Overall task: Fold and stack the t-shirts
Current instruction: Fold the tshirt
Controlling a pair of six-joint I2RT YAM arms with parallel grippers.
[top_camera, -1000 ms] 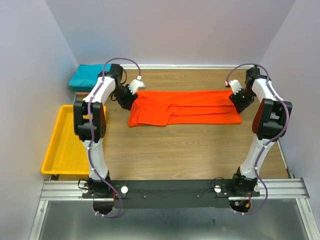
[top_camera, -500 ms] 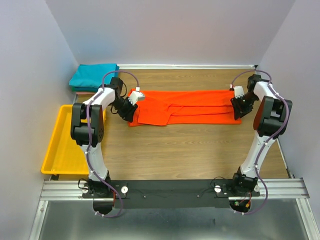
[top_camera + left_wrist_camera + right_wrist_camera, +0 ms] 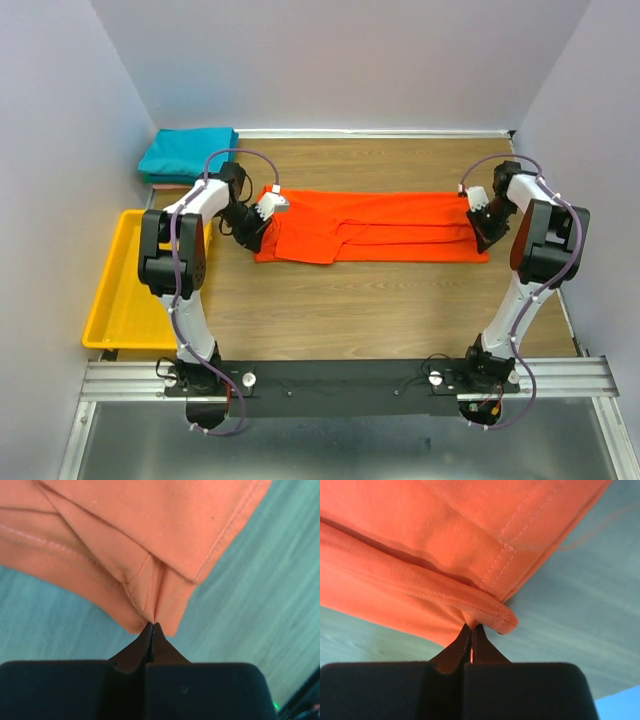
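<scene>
On the far half of the bench (image 3: 350, 300), the orange-red t-shirt (image 3: 390, 225) lies flat as a long strip, folded lengthwise and running L to R between both arms. Its L end is looser, w/ a layer bulging toward us. The R end is tidier.

Risks, as we judge them:
- Both pinches sit right at the cloth's edge w/ only a small tuck caught. If we lift fast or pull the ends apart too hard, a corner could slip out and the strip would sag or open up.
- In the L wrist view the upper flap sits apart from the nipped tuck, so we can't tell if every layer is caught. A lift might leave one behind and spoil the fold.
- Uneven travel btw the arms would skew the strip.

The left tool (image 3: 151, 629) is clenched, tips meeting w/ no gap, and nips a pucker of orange cloth at the shirt's L end. The right tool (image 3: 471, 630) is likewise clamped tight, on the stitched hem corner at the R end.

Further out, the teal t-shirt (image 3: 187, 152) lies folded in the far L corner, well apart from the strip. A yellow tray (image 3: 130, 285) sits at the L side, nearer us than the teal one.
</scene>
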